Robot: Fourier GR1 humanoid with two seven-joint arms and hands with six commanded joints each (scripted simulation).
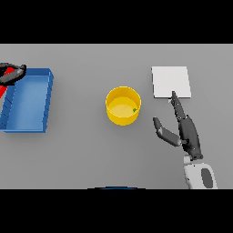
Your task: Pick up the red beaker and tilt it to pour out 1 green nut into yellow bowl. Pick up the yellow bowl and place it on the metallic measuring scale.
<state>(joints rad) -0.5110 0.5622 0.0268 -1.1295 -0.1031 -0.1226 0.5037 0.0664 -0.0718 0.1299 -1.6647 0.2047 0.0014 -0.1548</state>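
Observation:
The yellow bowl [123,105] stands on the grey table near the middle, with a small green nut [134,109] inside near its right wall. The metallic measuring scale [171,82], a pale square plate, lies to the bowl's upper right. My right hand [187,131] is open to the right of the bowl, apart from it, fingers straight toward the scale's near edge and thumb spread toward the bowl. At the far left edge my left hand [12,72] is curled round the red beaker [5,84], over the blue tray's left corner.
A blue rectangular tray [29,100] sits at the left side of the table. Grey tabletop [86,145] runs between the tray and the bowl and across the front.

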